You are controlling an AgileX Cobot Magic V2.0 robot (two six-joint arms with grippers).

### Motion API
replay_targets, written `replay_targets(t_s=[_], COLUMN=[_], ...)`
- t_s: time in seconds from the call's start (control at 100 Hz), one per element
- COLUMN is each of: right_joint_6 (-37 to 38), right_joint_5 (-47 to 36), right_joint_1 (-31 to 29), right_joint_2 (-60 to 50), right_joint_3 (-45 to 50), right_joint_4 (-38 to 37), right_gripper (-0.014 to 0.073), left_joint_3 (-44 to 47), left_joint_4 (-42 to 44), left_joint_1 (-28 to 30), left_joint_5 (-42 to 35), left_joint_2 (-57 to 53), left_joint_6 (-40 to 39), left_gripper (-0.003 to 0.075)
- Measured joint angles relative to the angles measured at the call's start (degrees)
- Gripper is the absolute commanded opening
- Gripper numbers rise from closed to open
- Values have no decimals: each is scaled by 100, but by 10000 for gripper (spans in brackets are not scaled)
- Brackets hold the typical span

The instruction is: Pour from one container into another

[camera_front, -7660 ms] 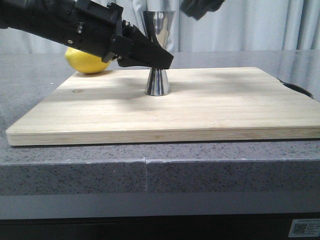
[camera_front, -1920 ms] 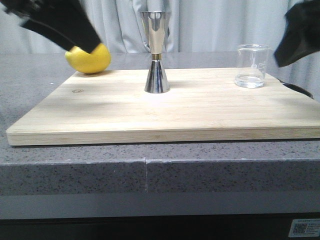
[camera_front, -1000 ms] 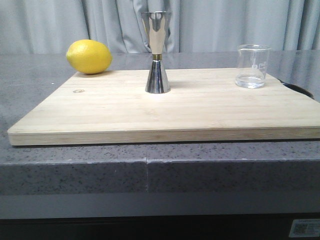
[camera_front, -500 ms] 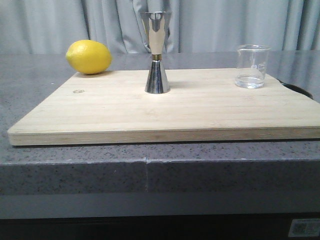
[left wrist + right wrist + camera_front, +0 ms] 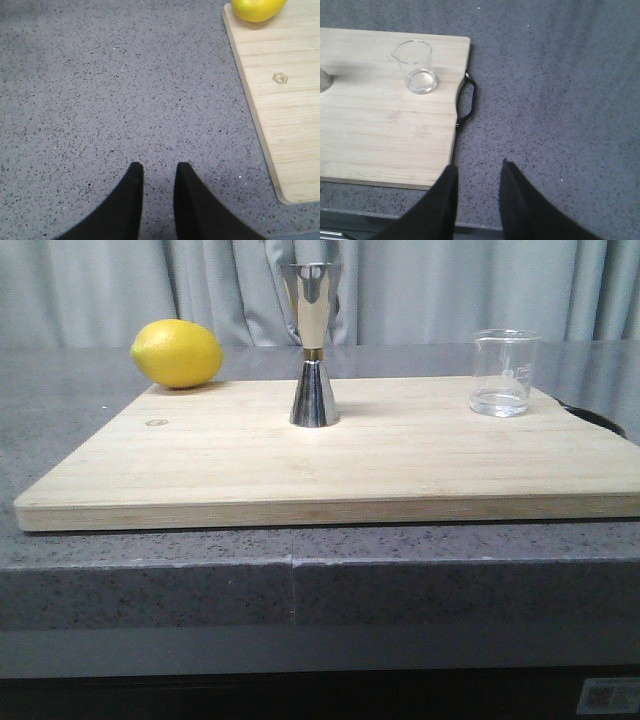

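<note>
The clear glass beaker (image 5: pixel 504 372) stands upright near the right end of the wooden board (image 5: pixel 400 455); in the right wrist view the beaker (image 5: pixel 415 66) shows its pouring lip. The steel jigger (image 5: pixel 313 345) stands upright at the board's middle back; only its base edge (image 5: pixel 325 80) shows in the right wrist view. My left gripper (image 5: pixel 159 167) is open over bare counter left of the board (image 5: pixel 285 100). My right gripper (image 5: pixel 479 170) is open over the counter by the board's right front corner. Neither holds anything, and neither shows in the front view.
A yellow lemon (image 5: pixel 177 353) lies at the board's back left corner, also the lemon (image 5: pixel 256 8) in the left wrist view. A black handle (image 5: pixel 468 100) sticks out of the board's right edge. Grey speckled counter (image 5: pixel 110 90) surrounds the board; a curtain hangs behind.
Both arms have withdrawn out of the front view since 1.9 s ago. Over the last second the beaker, jigger and lemon have stayed put.
</note>
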Motion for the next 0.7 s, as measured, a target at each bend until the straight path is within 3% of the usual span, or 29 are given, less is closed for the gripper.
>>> replay_targets(t_s=[0.05, 0.16, 0.7], right_joint_6=[0, 0, 0], right_joint_5=[0, 0, -33], right_joint_1=[0, 0, 0], right_joint_2=[0, 0, 0], right_joint_3=[0, 0, 13], right_joint_4=[0, 0, -13], right_gripper=[-11, -58, -58], left_joint_3=[0, 0, 0], left_joint_4=[0, 0, -4], left_joint_1=[0, 0, 0], left_joint_5=[0, 0, -9], left_joint_2=[0, 0, 0], left_joint_6=[0, 0, 0], left_gripper=[-20, -19, -19])
